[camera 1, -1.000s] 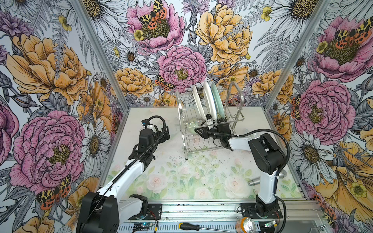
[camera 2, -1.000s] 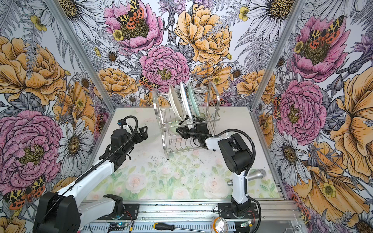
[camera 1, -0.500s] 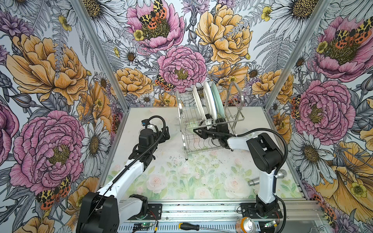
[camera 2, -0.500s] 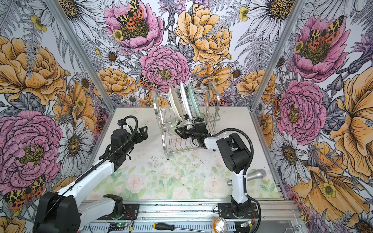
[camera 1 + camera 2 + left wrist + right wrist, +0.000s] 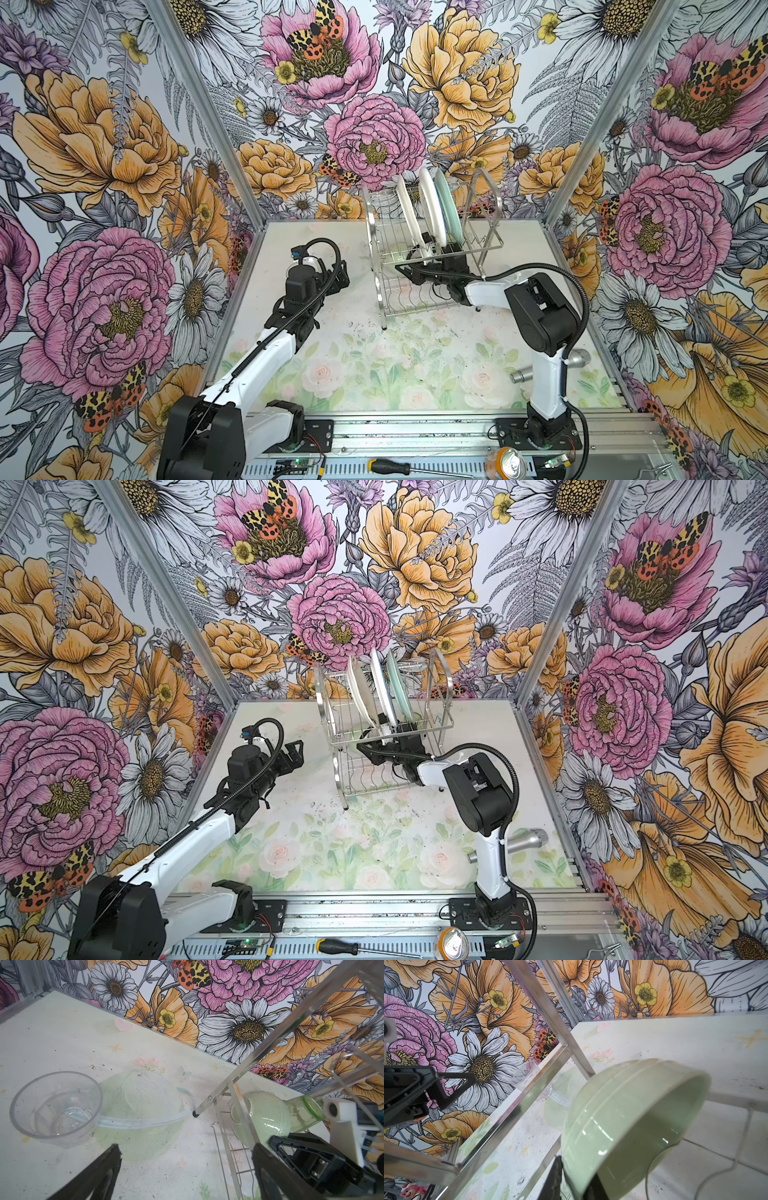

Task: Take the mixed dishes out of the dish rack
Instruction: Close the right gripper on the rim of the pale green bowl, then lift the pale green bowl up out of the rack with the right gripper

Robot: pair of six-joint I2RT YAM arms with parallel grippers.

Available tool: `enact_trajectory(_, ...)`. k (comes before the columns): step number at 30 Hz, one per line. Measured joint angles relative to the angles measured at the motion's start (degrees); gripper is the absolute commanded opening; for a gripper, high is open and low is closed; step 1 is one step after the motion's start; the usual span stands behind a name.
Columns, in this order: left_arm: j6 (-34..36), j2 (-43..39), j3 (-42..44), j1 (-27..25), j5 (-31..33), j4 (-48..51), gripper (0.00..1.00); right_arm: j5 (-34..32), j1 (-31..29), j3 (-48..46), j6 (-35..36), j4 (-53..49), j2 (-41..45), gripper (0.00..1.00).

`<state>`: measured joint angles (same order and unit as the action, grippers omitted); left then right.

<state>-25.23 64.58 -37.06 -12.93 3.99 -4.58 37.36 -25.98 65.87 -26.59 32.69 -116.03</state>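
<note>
The whole pale flowery worktop (image 5: 374, 365) is seen from high in front in both top views. The shiny steel wire dish rack (image 5: 220, 1092) is seen close, low down, in both wrist views.

Left arm (image 5: 257, 365), right arm (image 5: 546, 386) — white links, black joints, black corrugated cables.

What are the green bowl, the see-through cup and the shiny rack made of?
The green bowl looks like glazed ceramic, maybe melamine: it is smooth, with bright glints. The see-through cup is probably clear plastic, perhaps glass: the table shows through it. The shiny rack looks like polished steel: its bars gleam like mirrors.
</note>
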Motion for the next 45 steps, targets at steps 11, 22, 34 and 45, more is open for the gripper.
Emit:
enact_trajectory(11, -0.4, 0.0, 0.0, 0.0, 0.0, 0.0, 0.99, 0.0, -0.3, 0.5, -0.4, 0.4, -0.4, 0.06)
enact_trajectory(22, -0.4, 0.0, 0.0, 0.0, 0.0, 0.0, 0.99, 0.7, -0.7, 0.7, -0.6, 0.9, -0.5, 0.00)
enact_trajectory(34, -0.4, 0.9, 0.0, 0.0, -0.7, -0.8, 0.99, 2.2, -1.6, 1.2, -0.4, 1.4, -0.5, 0.00)
enact_trajectory(45, -0.4, 0.9, 0.0, 0.0, -0.7, -0.9, 0.99, 1.7, -1.6, -0.1, 0.7, 1.9, 0.3, 0.00)
